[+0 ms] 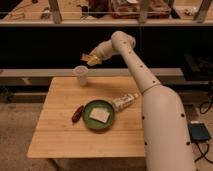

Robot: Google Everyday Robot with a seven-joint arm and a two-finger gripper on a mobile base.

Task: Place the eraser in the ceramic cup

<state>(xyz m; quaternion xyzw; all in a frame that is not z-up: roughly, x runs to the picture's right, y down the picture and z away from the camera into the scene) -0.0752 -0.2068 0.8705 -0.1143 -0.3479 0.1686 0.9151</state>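
The ceramic cup (81, 75) is small and whitish-grey and stands upright at the back edge of the wooden table (60, 135). My gripper (90, 59) hangs in the air just above and to the right of the cup's rim. It is shut on the eraser (88, 58), a small flat block with orange and pale markings that sticks out toward the cup. The eraser is clear of the cup and does not touch it.
A green round dish (88, 121) holding a pale square slab (99, 115) sits mid-table. A dark red elongated object (77, 113) lies to its left, and a pale tube-like bottle (125, 101) lies to its right. A dark shelf runs behind the table.
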